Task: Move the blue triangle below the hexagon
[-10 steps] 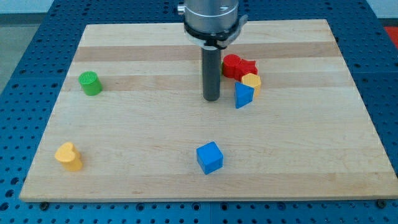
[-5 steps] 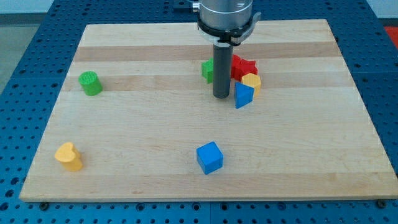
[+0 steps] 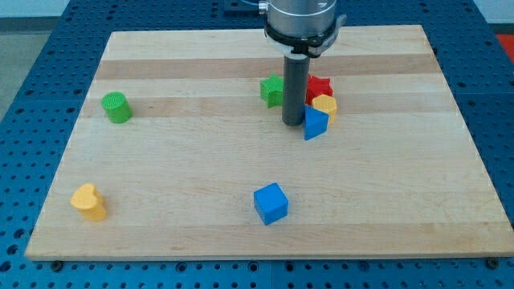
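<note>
The blue triangle point(image 3: 315, 124) lies right of the board's middle, just below the yellow hexagon point(image 3: 325, 104). A red star-like block point(image 3: 319, 87) sits above the hexagon, touching it. My tip point(image 3: 293, 122) stands right at the blue triangle's left side, touching or nearly touching it. A green block point(image 3: 271, 90) shows just left of the rod, partly hidden by it.
A green cylinder point(image 3: 116, 107) stands at the left. A yellow heart-like block point(image 3: 88, 201) lies at the lower left. A blue cube point(image 3: 271, 203) lies near the bottom middle. The wooden board point(image 3: 201, 160) sits on a blue perforated table.
My tip has moved right, from clear of the blue triangle to its left side. The green block behind the rod has come into view. The blocks have not visibly moved.
</note>
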`<move>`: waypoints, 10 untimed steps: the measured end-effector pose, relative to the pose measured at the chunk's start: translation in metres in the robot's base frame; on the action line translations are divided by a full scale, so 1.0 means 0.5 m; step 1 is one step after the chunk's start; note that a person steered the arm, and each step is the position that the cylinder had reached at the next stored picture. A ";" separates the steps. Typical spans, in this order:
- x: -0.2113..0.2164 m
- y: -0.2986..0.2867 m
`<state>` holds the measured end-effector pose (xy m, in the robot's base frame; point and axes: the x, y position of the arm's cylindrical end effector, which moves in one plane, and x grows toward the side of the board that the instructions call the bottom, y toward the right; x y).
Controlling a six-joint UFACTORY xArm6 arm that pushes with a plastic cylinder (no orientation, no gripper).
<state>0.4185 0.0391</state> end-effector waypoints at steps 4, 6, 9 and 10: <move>0.000 0.014; 0.000 0.029; 0.000 0.038; 0.000 0.038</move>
<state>0.4185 0.0580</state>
